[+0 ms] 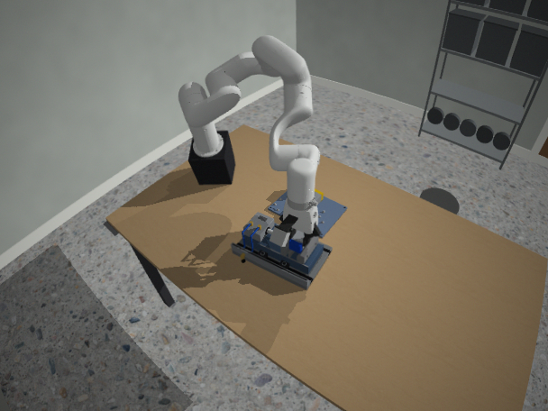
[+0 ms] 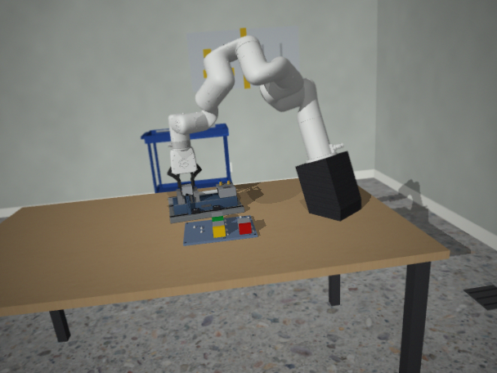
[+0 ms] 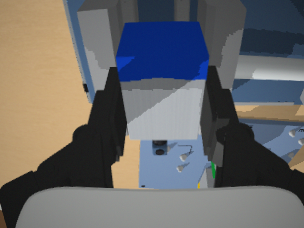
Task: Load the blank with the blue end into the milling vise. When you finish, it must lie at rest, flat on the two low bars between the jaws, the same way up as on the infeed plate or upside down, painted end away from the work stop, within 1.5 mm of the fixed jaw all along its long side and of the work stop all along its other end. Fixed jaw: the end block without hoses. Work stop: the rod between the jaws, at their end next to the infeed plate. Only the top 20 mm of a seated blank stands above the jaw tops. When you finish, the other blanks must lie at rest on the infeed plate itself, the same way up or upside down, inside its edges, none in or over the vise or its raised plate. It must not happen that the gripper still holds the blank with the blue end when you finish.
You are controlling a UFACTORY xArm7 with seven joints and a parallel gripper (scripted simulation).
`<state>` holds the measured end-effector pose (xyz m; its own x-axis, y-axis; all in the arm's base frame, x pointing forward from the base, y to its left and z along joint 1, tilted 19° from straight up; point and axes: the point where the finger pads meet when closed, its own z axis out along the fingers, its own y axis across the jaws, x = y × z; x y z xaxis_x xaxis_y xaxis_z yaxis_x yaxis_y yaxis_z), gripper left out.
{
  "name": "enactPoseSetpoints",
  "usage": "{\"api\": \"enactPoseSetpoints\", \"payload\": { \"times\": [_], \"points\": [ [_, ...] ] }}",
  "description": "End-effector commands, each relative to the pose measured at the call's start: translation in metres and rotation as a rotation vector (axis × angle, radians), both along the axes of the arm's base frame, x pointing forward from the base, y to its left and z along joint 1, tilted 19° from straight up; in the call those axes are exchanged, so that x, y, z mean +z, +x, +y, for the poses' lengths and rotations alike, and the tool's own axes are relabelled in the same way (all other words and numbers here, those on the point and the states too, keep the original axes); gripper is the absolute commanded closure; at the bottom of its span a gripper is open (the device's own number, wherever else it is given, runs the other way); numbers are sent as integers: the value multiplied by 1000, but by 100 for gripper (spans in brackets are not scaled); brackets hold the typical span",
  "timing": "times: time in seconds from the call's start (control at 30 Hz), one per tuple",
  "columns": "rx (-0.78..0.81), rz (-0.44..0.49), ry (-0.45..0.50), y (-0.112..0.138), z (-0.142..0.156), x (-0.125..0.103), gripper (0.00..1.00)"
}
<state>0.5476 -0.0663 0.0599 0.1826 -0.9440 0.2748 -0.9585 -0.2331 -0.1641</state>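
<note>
My gripper (image 3: 163, 86) is shut on the grey blank with the blue end (image 3: 162, 78). It holds the blank down between the jaws of the milling vise (image 1: 281, 250); the blue end (image 1: 296, 246) points away from the infeed plate (image 2: 221, 238). In the exterior view the gripper (image 2: 186, 185) stands over the left part of the vise (image 2: 204, 202). Whether the blank rests on the low bars is hidden. The jaw with blue hoses (image 1: 254, 230) is at the vise's left in the top view.
On the infeed plate lie a yellow-ended blank (image 2: 219, 231), a red-ended blank (image 2: 244, 227) and a green-ended blank (image 2: 217, 218) next to the vise. The black arm base (image 2: 329, 186) stands at the table's right. A blue rack (image 2: 185, 157) is behind the table.
</note>
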Motion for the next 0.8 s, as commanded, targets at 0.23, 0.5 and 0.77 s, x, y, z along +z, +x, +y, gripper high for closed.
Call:
{"api": "enactPoseSetpoints", "payload": {
  "times": [0.23,0.5,0.77],
  "points": [
    [1,-4,0,1,0,0,100],
    [1,-4,0,2,1,0,100],
    [1,-4,0,2,3,0,100]
  ]
}}
